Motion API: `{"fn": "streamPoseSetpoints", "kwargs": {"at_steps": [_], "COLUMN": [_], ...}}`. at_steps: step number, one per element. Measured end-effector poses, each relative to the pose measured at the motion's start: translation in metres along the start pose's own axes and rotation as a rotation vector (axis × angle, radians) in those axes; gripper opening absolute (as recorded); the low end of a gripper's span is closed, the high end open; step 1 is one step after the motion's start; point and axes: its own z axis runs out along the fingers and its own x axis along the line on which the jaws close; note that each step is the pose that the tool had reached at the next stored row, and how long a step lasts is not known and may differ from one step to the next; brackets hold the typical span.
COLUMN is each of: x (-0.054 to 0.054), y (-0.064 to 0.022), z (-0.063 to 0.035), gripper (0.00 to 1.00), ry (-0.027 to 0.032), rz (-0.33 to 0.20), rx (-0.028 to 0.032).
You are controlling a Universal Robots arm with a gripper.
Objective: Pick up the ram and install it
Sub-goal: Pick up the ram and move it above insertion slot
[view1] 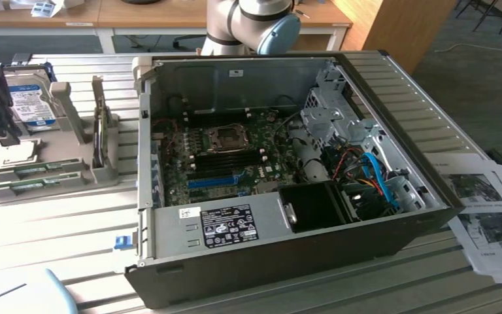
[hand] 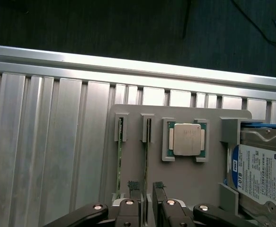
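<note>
**Tool.** The gripper (hand: 146,187) hangs low over the grey holder (hand: 209,123) on the ribbed aluminium table (hand: 43,142). Its fingertips (hand: 133,185) stand spread, one on each side of a stick, with a gap showing. Nothing is pinched.

**Task item.** The ram (hand: 146,151) stands on edge in a narrow slot of the holder, just beside the processor chip (hand: 187,139). A second stick (hand: 119,156) sits in the neighbouring slot, farther from the chip. A hard drive (hand: 263,175) occupies the holder's far bay. The ram is not lifted and not installed. The open computer case (view1: 277,261) lies close beside the holder, toward the exterior view's right, with its motherboard (view1: 225,157) exposed.

**Handling, as judged.**
- The stick is light, thin and stiff, so weight is no concern, but it would crack or shed chips if twisted or bent.
- Its flat faces are smooth, and a weak pinch could let it slip or tilt.
- The best hold is across the two flat faces near mid-length on the upper edge, clear of the contact edge seated in the slot.
- The pads should close squarely so that the board comes out straight rather than levering against the slot walls.
- The neighbouring stick is close, and the outer finger has little room.
</note>
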Motion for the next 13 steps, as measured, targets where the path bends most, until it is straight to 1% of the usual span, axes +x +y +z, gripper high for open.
{"fn": "streamPoseSetpoints", "kwargs": {"at_steps": [7,13], "x": [0.001,0.001], "y": [-0.0003,-0.0006], "z": [0.0099,0.0165], "gripper": [0.24,0.24], "ry": [0.0000,0.0000], "rz": [0.000,0.000], "rx": [0.0000,0.0000]}}
